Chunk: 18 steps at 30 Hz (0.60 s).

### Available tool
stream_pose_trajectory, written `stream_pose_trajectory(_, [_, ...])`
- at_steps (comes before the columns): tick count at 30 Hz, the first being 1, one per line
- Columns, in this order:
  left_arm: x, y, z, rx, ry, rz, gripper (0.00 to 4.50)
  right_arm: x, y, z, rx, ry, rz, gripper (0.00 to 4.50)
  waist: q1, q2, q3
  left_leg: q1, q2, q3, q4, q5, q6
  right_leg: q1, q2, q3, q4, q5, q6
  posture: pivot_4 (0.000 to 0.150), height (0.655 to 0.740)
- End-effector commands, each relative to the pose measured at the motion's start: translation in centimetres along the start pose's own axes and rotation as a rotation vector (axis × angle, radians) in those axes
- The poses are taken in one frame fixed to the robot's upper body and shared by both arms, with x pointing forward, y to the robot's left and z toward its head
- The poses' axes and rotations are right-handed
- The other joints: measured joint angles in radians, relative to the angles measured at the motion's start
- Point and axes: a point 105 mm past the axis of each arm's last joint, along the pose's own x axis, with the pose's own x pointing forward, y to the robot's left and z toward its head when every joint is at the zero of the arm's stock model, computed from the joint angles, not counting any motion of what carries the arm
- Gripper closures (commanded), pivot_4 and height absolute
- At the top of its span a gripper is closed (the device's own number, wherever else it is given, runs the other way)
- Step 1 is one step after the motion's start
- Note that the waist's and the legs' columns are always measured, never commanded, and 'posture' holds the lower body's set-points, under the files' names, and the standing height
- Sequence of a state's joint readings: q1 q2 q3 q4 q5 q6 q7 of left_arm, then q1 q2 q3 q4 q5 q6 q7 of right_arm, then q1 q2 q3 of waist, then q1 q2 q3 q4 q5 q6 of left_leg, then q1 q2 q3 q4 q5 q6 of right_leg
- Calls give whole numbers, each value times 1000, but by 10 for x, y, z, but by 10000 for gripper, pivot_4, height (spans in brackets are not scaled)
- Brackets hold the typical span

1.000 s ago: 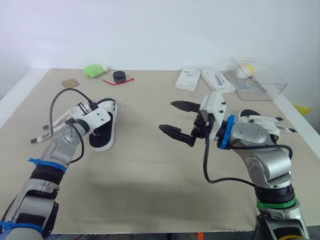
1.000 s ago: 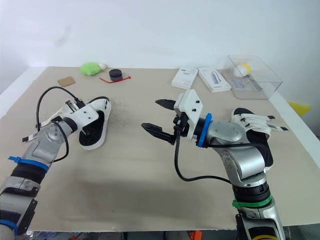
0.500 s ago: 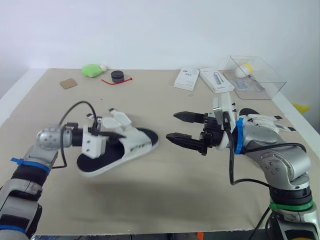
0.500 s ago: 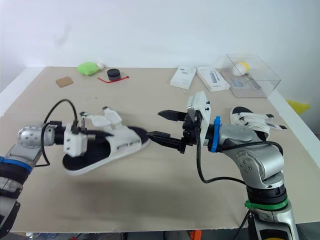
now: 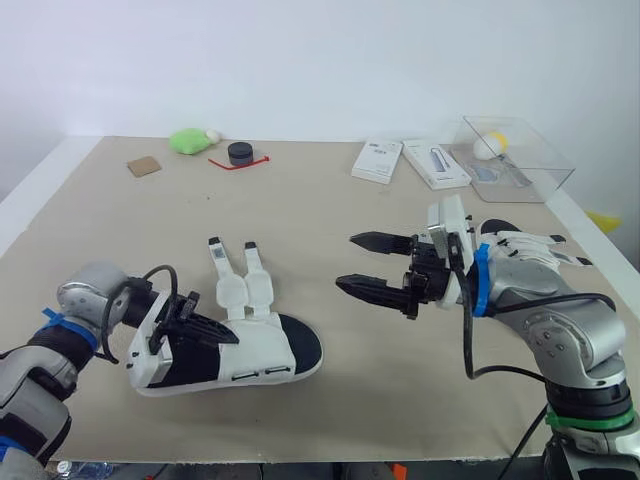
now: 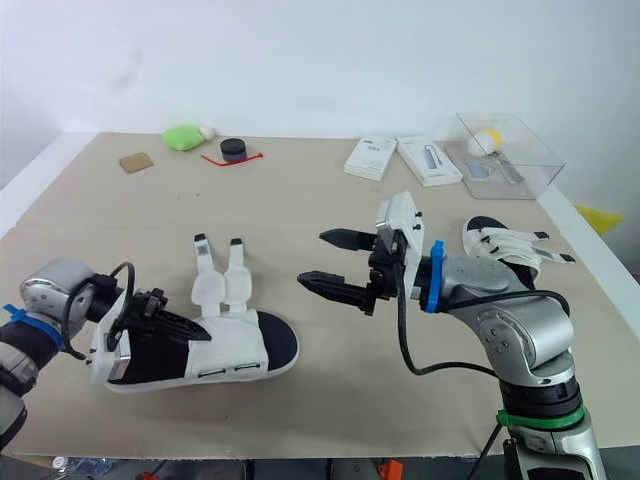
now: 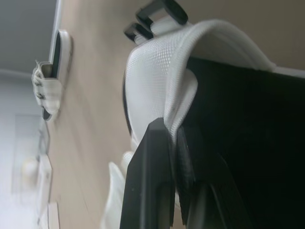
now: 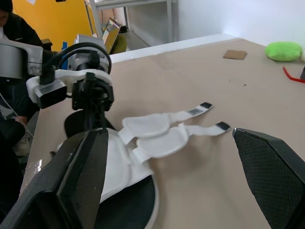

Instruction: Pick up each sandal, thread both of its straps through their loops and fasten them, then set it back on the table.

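Observation:
A white sandal with a black footbed (image 5: 245, 352) lies near the table's front left, toe toward the middle. Its two straps (image 5: 236, 282) are unfastened and splay away from me across the cloth. My left gripper (image 5: 205, 331) is shut on the sandal's white side flap (image 7: 162, 90) around mid-sandal. My right gripper (image 5: 362, 265) hovers open above the table, right of the sandal's toe, with nothing between its fingers. A second white sandal (image 5: 530, 246) with its straps across the top rests behind my right arm at the right edge.
At the back stand a clear plastic box (image 5: 515, 155), two white cartons (image 5: 378, 160), a black puck (image 5: 239, 153) on a red tie, a green lump (image 5: 188, 140) and a brown card (image 5: 144, 166). A person (image 8: 16, 33) sits beyond the table.
My left gripper has carried the sandal from the left middle of the table down to the front left, where it now rests flat. My right gripper has stayed open and shifted slightly.

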<state>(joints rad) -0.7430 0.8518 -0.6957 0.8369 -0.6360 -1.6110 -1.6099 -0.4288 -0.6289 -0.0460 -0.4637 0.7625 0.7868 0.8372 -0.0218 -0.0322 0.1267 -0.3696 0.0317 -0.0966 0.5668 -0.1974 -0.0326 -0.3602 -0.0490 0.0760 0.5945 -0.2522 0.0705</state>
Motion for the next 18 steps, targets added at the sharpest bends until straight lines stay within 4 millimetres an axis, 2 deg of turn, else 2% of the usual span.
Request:
stream_pose_trajectory(1, [-8, 6, -10, 3, 61, 5, 44854, 0, 8, 9, -45, -15, 15, 0, 0, 0, 0, 0, 0, 0, 0, 0, 0, 0, 0, 0, 0, 0, 0, 1500, 7400])
stream_pose_trajectory(3, [-8, 6, -13, -3, 77, 7, 44854, 1, 9, 7, -48, -8, 13, 0, 0, 0, 0, 0, 0, 0, 0, 0, 0, 0, 0, 0, 0, 0, 0, 1500, 7400])
stream_pose_trajectory(6, [-6, 6, -16, -12, 89, 27, 35295, 1, 11, 6, -49, -4, 13, 0, 0, 0, 0, 0, 0, 0, 0, 0, 1, 0, 0, 0, 0, 0, 0, 1500, 7400])
stream_pose_trajectory(9, [-7, 11, -19, -15, 109, 85, 22205, 1, 11, 6, -48, -3, 14, 0, 0, 0, 0, 0, 0, 0, 0, 0, 1, 0, 0, 0, 0, 0, 0, 1500, 7400])
stream_pose_trajectory(13, [-14, 9, -24, -50, 158, 137, 2473, 3, 13, 6, -42, -5, 21, 0, 0, -1, -1, 0, 0, 0, 0, 0, 1, 0, 0, 0, 0, 0, 0, 1500, 7400])
stream_pose_trajectory(14, [-19, 9, -27, -85, 179, 164, 877, 3, 13, 6, -41, -5, 25, 0, 0, 0, -1, 0, 0, 0, 0, 0, 1, 0, 0, 0, 0, 0, 0, 1500, 7400])
stream_pose_trajectory(18, [-35, 5, -33, -198, 245, 222, 877, 5, 15, 6, -32, -9, 32, 0, -1, 0, -1, 0, 1, 0, 0, 0, 1, -1, 1, 0, 1, 1, 1, 1500, 7400])
